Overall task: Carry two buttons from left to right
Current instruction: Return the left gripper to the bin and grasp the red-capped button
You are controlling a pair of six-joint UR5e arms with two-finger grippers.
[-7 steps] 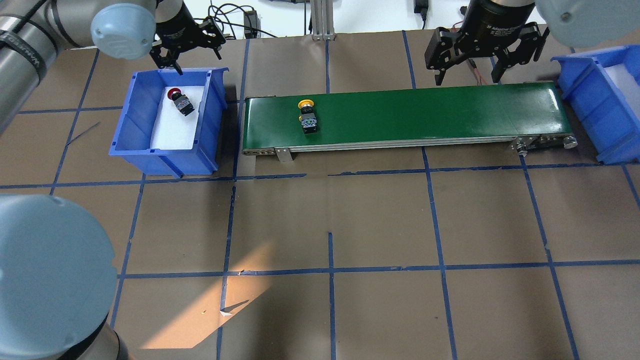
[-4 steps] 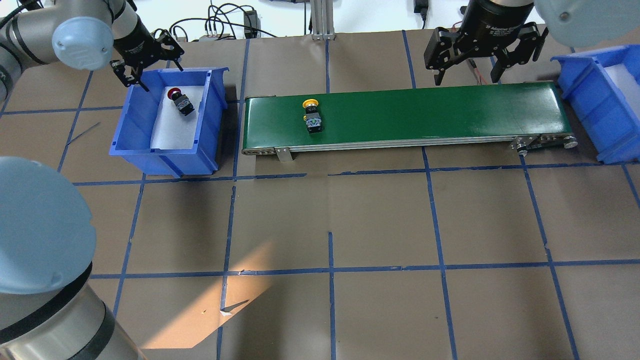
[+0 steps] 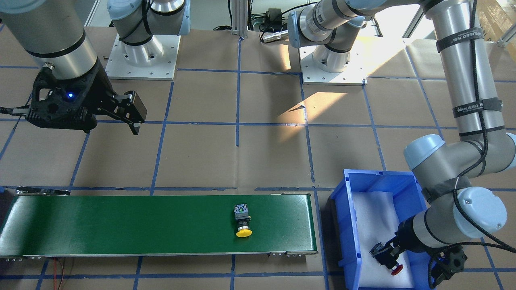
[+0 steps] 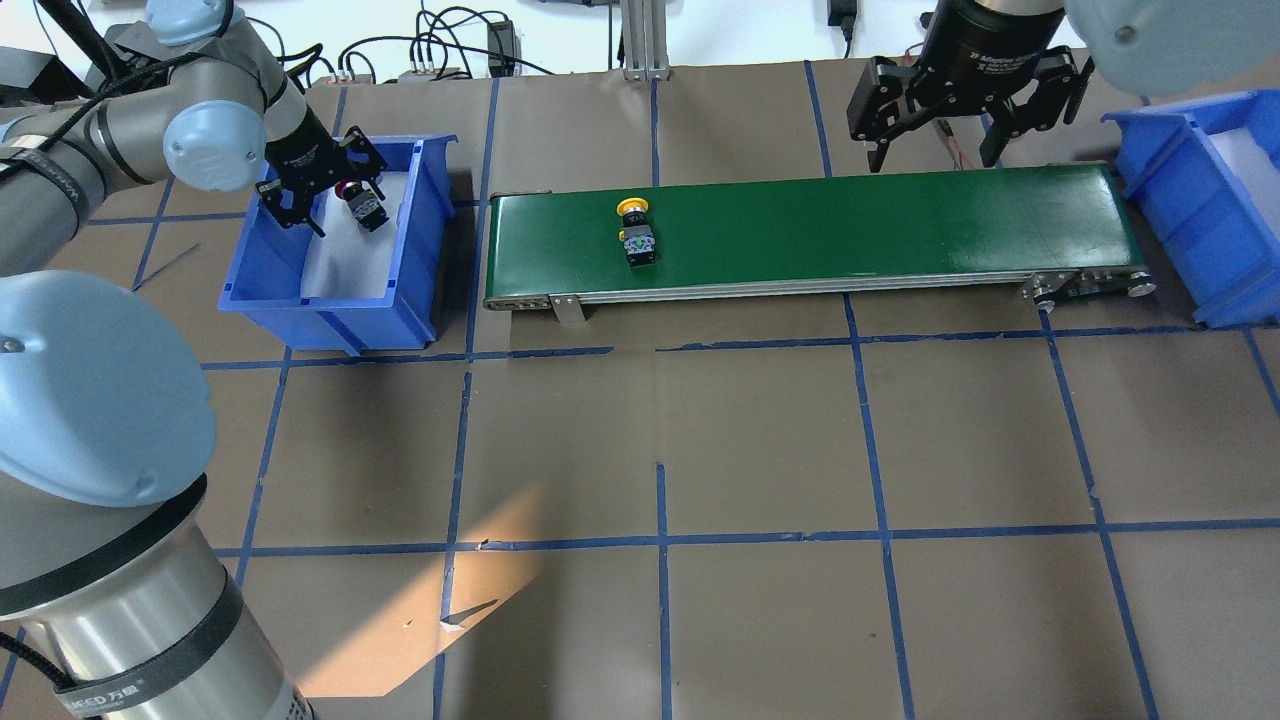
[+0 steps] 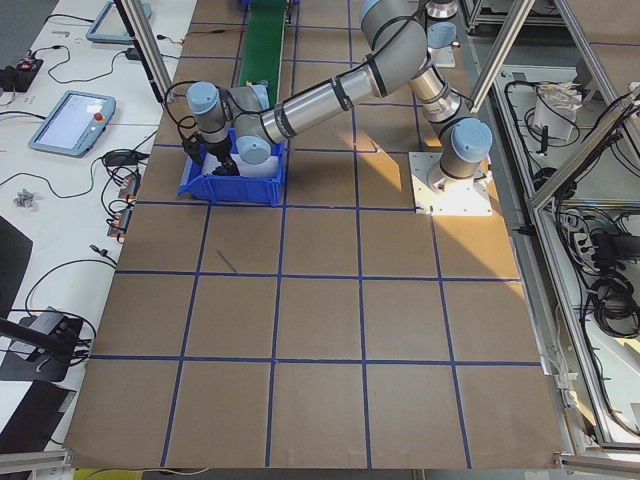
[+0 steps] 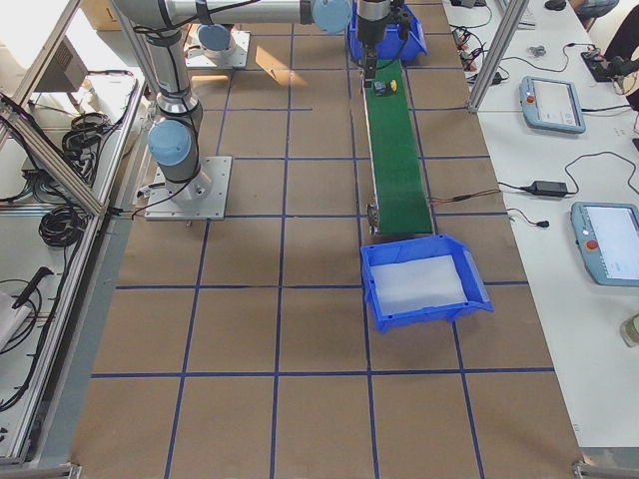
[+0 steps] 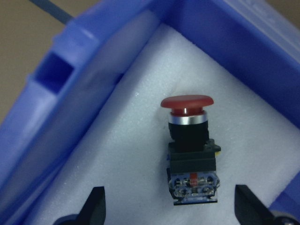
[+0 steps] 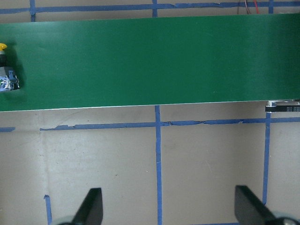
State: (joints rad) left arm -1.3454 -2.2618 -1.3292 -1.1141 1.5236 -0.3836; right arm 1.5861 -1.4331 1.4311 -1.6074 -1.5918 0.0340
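Note:
The red button [image 7: 190,150] lies on its side on white foam in the left blue bin [image 4: 330,310]; it also shows in the overhead view [image 4: 366,207]. My left gripper [image 7: 171,208] is open and low inside that bin [image 4: 335,200]. Its fingers [image 7: 96,206] stand either side of the button's body without touching it. The yellow button [image 4: 636,232] lies on the green conveyor belt [image 4: 850,225], in its left third. My right gripper [image 4: 933,158] is open and empty above the table just in front of the belt.
A second blue bin [image 4: 1200,200] with white foam stands off the belt's right end. The left bin's walls stand close around my left gripper. Brown paper with blue tape lines [image 4: 660,540] covers the table.
My left gripper has come from behind the left bin down into it, over the red button. The yellow button has shifted a little to the right on the belt. The right gripper has stayed put.

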